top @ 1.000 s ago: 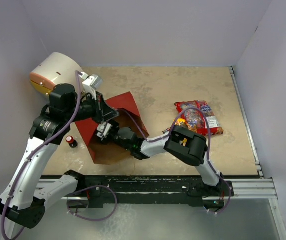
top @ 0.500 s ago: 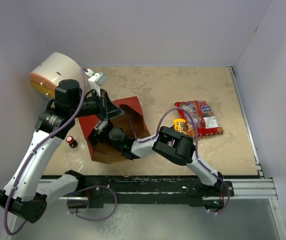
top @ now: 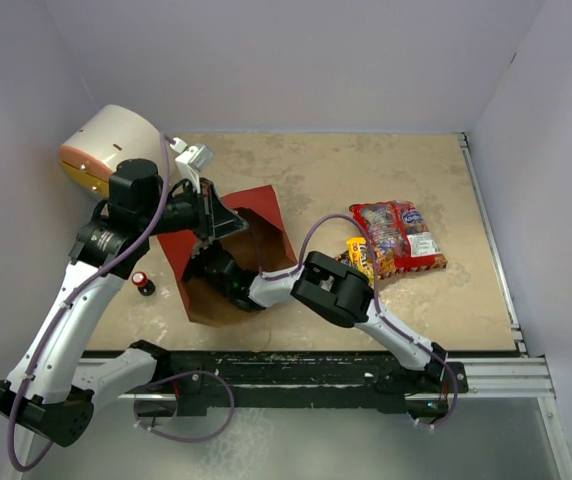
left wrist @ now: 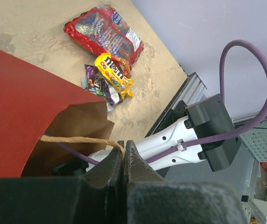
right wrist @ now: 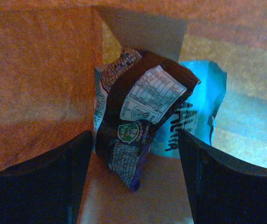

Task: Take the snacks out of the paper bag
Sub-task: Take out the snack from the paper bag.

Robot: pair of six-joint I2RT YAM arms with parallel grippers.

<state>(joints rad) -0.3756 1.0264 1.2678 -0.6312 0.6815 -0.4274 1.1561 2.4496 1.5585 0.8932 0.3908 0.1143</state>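
Since a second ago my right arm has slid further left in the top view, and its wrist now sits deeper inside the paper bag (top: 256,205), left of centre in the frame. The bag's mouth stands a little wider than it did.

My left gripper (left wrist: 123,158) is clenched on the bag's thin string handle (left wrist: 82,138); in its wrist view the cord runs straight into the closed jaws at the bottom centre, above the red outside and the brown inside of the bag.

My right gripper (right wrist: 134,156) is released, with its two fingers spread at the lower left and lower right of its wrist view. Between them, in the middle of the frame, a dark wrapper (right wrist: 138,116) with a white nutrition panel leans against the kraft wall, and a silvery-blue wrapper (right wrist: 199,107) lies just behind it on the right. I cannot tell whether the fingers touch the dark wrapper.

Outside the bag, right of centre in the top view, the red-and-clear bag (top: 398,232) lies on the table (top: 346,170), and the yellow candy packet (top: 359,252) sits against its left edge. A couple of other dark wrappers (left wrist: 96,84) sit beside the yellow packet.

At the upper left stands a white drum (top: 111,145), well apart from the snacks.
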